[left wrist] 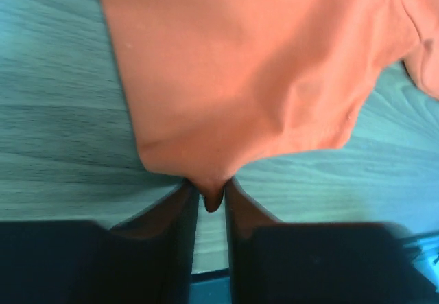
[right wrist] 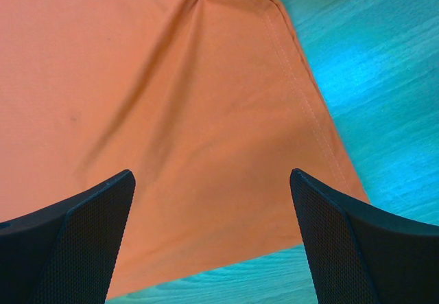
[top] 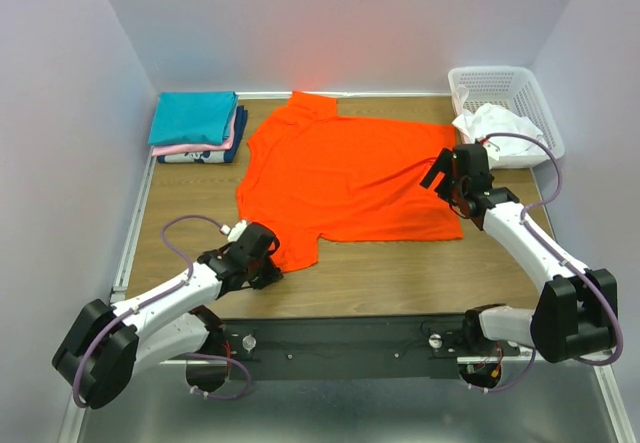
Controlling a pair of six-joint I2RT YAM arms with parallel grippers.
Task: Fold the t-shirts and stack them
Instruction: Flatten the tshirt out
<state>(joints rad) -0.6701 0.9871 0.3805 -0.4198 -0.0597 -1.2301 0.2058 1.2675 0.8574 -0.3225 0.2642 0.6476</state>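
A bright orange-red t-shirt [top: 340, 178] lies spread flat across the middle of the wooden table. My left gripper [top: 273, 263] sits at its near-left sleeve. In the left wrist view, the left gripper [left wrist: 211, 191] is shut on a small fold of the orange t-shirt [left wrist: 240, 77] at the sleeve's edge. My right gripper [top: 441, 173] hovers over the shirt's right side. In the right wrist view, the right gripper [right wrist: 211, 177] stands wide open above the hem corner of the orange t-shirt [right wrist: 171, 112] with nothing between its fingers. Folded t-shirts [top: 195, 128] are stacked at the back left, teal on top, pink and navy below.
A white lattice basket [top: 520, 88] stands at the back right with a white cloth [top: 495, 123] spilling out of its near side. Walls close in the table on the left, back and right. A black rail [top: 340, 338] runs along the near edge between the arm bases.
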